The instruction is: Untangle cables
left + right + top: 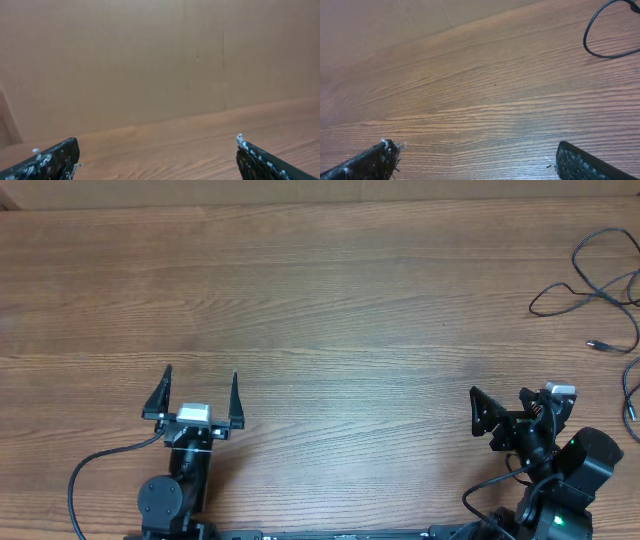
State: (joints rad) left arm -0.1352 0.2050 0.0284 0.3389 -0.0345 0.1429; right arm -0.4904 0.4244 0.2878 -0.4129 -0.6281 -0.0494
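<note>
The cables (590, 291) are thin black wires lying in loose loops at the table's far right edge, with a small plug end (596, 343) pointing left. One loop shows at the top right of the right wrist view (584, 39). My left gripper (200, 385) is open and empty over bare wood at the front left, far from the cables; the left wrist view (157, 150) shows only table and wall. My right gripper (498, 395) is open and empty at the front right, short of the cables and to their left, with bare wood between its fingers (476, 150).
The wooden table (320, 300) spans the whole view. Another thin wire strand (630, 395) runs along the right edge beside the right arm. A thicker black arm cable (90, 470) curves out from the left arm's base at the front.
</note>
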